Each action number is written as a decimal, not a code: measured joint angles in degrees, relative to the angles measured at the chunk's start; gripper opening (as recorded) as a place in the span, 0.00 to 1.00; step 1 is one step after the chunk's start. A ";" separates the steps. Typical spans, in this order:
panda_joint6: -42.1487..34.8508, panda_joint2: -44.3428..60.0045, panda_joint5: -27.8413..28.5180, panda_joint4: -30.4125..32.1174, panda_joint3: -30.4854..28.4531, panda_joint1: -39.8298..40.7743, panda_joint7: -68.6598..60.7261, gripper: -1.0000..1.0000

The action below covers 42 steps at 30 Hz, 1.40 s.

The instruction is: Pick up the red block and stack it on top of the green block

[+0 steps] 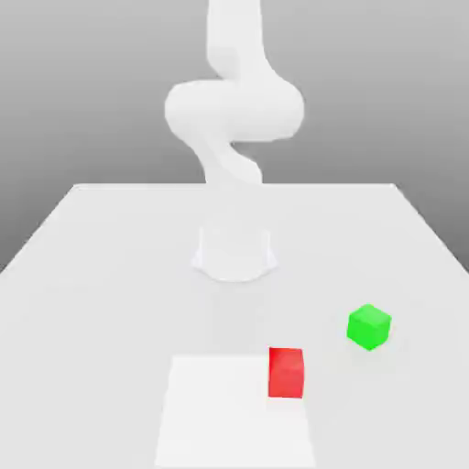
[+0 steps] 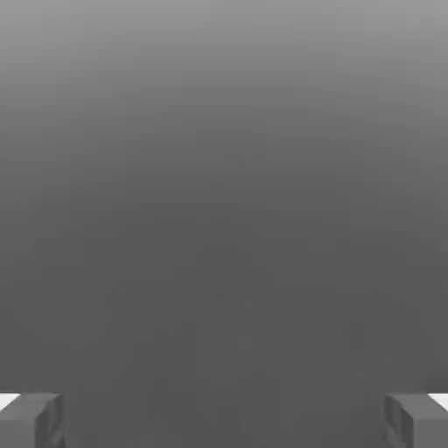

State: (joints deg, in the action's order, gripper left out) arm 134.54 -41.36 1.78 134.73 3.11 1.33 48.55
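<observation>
The red block (image 1: 286,372) sits on the white table (image 1: 92,275) near its front edge, a little toward the exterior view's right. The green block (image 1: 369,327) rests on the table farther to the exterior view's right and slightly behind the red one, about two blocks' width apart from it. In the hand view my gripper (image 2: 224,422) is open. Its two grey fingertips (image 2: 31,420) stand far apart, with plain grey background between them. Neither block is held.
The white arm (image 1: 234,110) rises from its base (image 1: 234,252) at the middle of the table, behind both blocks. A pale white rectangular shape (image 1: 229,412) lies at the front of the exterior view, with the red block on its back right corner.
</observation>
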 joint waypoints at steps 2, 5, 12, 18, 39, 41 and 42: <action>2.60 4.37 1.67 2.69 2.54 1.10 2.55 0.50; 6.20 10.63 3.77 6.47 5.50 2.54 5.93 0.50; 14.37 24.71 6.76 15.05 9.40 4.31 12.26 0.50; 21.69 35.43 3.98 22.50 10.27 2.97 13.78 0.50; 37.85 54.80 8.61 24.24 3.16 -4.12 19.30 0.00; 37.89 54.80 8.69 24.24 3.17 -4.08 19.37 0.00; 38.27 55.29 9.10 24.21 2.71 -4.43 19.65 0.00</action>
State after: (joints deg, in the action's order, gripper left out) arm 172.81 13.93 10.88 158.94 5.82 -3.10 68.20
